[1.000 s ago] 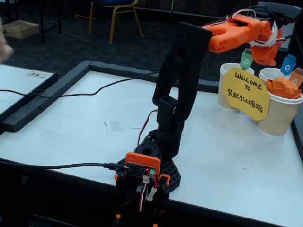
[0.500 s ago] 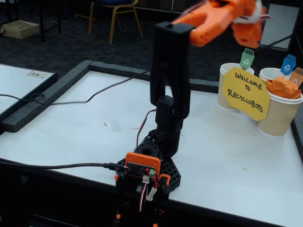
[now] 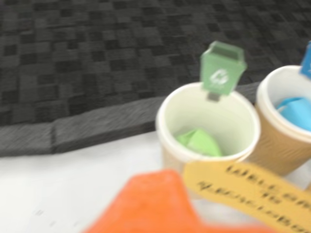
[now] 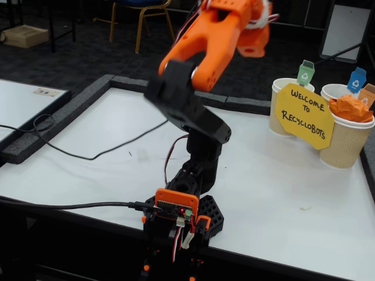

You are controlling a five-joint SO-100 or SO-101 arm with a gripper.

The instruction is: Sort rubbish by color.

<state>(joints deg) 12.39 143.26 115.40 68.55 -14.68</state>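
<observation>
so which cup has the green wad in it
The cup with the green bin tag, left of the other in the wrist view. The green wad lies at its bottom; the neighbouring cup holds the blue wad.

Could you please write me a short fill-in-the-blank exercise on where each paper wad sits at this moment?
1. The green wad lies inside the cup whose bin tag is coloured ____.
2. In the wrist view, the light blue wad lies in the cup to the ____ of that one.
3. In the fixed view, the orange wad sits in the cup just behind the ____ welcome sign.

Missing words: green; right; yellow
</observation>
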